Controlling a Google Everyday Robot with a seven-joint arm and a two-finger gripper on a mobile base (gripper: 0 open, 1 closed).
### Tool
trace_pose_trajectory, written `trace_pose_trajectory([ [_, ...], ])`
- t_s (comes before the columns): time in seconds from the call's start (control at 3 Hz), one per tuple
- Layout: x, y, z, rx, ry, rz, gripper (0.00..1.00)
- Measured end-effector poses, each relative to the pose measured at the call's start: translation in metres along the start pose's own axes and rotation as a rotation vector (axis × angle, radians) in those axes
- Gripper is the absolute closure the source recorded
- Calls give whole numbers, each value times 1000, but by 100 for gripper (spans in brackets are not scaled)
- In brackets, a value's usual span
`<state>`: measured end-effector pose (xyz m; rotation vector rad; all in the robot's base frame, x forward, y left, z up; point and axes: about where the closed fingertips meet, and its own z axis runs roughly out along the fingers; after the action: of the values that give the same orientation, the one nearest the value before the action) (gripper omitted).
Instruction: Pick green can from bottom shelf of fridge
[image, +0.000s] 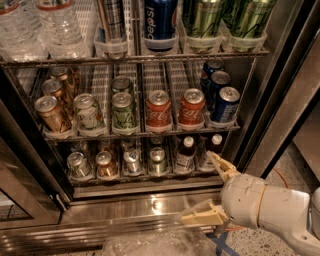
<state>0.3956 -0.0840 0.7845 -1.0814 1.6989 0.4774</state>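
Observation:
The fridge (125, 210) stands open in front of me. Its bottom shelf (140, 176) holds a row of small cans and two dark bottles. The green can (157, 160), dark with a shiny silver top, stands in the fourth lane from the left, beside a silver-blue can (132, 161). My gripper (212, 192) is open and empty, outside the fridge at the lower right. Its upper finger (223, 168) points at the right end of the bottom shelf, close to the right bottle (213, 149). Its lower finger (202, 218) hangs over the steel base panel.
The rack above holds Coca-Cola cans (159, 110), green-and-white patterned cans (123, 111) and blue Pepsi cans (225, 104). The fridge's right frame (272, 120) stands close beside my arm. A crumpled clear plastic bag (160, 245) lies on the floor below, with an orange cable (281, 175) at the right.

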Motion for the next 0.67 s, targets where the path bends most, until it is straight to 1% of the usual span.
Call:
trace_pose_trajectory([
  [0.33,5,0,5,-7,-8,0,0],
  [0.67,34,3,23,24,-32,38,0],
])
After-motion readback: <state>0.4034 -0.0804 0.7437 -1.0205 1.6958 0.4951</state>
